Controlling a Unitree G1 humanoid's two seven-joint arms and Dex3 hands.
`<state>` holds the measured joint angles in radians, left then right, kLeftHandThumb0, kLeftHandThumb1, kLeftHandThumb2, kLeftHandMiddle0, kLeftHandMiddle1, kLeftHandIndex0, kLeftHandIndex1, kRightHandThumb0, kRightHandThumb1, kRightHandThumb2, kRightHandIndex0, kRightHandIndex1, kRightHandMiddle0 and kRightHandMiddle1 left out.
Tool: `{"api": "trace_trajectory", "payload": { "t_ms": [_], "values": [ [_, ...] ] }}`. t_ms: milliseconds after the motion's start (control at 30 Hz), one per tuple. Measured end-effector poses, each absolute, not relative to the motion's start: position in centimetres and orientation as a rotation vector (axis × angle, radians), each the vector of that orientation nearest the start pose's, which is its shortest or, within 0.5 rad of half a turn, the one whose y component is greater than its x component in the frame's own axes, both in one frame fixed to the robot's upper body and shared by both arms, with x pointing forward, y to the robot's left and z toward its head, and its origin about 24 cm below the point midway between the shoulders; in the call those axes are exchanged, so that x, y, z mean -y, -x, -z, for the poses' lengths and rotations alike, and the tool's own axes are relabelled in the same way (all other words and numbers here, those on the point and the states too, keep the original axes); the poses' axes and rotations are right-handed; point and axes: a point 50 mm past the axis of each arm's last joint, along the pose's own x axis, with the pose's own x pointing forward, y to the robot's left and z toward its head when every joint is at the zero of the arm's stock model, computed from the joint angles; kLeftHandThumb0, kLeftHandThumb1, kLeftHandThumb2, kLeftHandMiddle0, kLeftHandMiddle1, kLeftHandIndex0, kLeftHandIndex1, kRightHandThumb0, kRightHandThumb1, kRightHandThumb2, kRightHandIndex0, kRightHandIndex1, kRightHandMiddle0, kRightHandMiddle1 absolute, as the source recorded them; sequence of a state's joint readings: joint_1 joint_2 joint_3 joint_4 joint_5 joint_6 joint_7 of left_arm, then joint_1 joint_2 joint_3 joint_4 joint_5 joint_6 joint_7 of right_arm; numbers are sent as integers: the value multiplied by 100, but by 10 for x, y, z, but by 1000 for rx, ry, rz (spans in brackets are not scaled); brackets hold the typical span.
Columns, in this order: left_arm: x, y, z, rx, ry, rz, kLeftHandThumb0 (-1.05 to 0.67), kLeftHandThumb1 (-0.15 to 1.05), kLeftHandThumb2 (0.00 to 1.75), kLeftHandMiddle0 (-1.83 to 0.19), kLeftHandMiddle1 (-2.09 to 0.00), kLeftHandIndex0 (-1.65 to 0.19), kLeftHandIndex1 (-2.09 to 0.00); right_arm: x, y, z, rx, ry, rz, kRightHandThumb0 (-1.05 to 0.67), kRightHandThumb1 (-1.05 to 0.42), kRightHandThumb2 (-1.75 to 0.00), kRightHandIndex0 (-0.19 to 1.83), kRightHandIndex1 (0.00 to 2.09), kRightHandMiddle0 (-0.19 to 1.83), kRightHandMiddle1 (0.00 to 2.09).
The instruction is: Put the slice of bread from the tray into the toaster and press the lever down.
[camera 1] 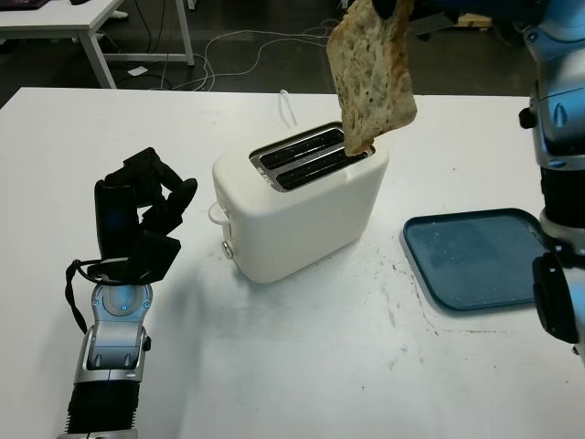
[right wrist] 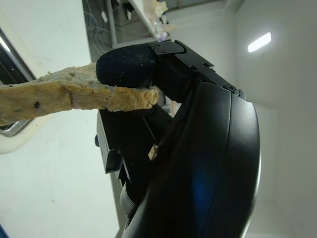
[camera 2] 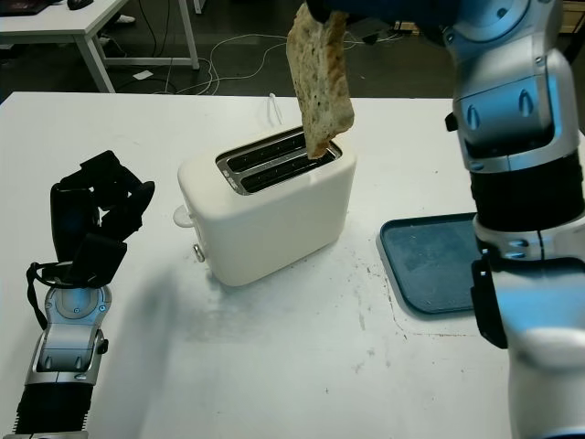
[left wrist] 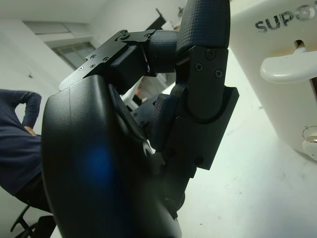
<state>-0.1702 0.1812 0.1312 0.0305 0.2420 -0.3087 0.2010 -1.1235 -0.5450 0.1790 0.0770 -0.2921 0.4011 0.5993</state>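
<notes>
At the top centre of the frame, the right hand (right wrist: 148, 99) pinches the slice of bread (camera 1: 370, 73) by its upper edge, so it hangs with its bottom corner at the nearer slot of the toaster (camera 1: 302, 201). At right, the blue tray (camera 1: 475, 261) lies bare. At lower left, the left hand (camera 1: 137, 224) holds nothing, fingers curled, near the lever (left wrist: 290, 67), apparently placed to press it.

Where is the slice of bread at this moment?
The slice of bread hangs upright from the right hand above the white toaster, its lower corner at the right end of the nearer slot; the blue tray lies to the toaster's right.
</notes>
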Motion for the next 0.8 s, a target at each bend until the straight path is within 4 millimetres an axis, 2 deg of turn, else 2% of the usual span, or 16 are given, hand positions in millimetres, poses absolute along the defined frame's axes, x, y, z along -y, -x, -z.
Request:
{"api": "trace_trajectory", "payload": {
  "t_ms": [167, 267, 500, 667, 800],
  "values": [
    [-200, -274, -117, 481, -373, -251, -79, 92, 35, -130, -165, -106, -167, 134, -359, -315, 370, 999, -385, 15, -92, -30, 106, 175, 80, 175],
    [-200, -274, -117, 481, -375, -254, -79, 92, 36, -131, -165, -106, -169, 138, -367, -300, 354, 1000, -403, 4, -92, -28, 106, 175, 81, 175],
    [-200, -274, -117, 477, -374, -255, -79, 92, 36, -130, -165, -105, -168, 144, -374, -280, 378, 982, -406, -19, -92, -35, 99, 175, 76, 175],
    [-200, -274, -118, 479, -376, -256, -78, 92, 36, -130, -165, -105, -168, 151, -378, -267, 366, 964, -407, -25, -92, -39, 102, 175, 71, 175],
    [-200, -274, -118, 477, -372, -256, -78, 92, 35, -130, -166, -105, -168, 154, -376, -263, 361, 980, -431, -23, -92, -38, 97, 175, 67, 175]
  ]
}}
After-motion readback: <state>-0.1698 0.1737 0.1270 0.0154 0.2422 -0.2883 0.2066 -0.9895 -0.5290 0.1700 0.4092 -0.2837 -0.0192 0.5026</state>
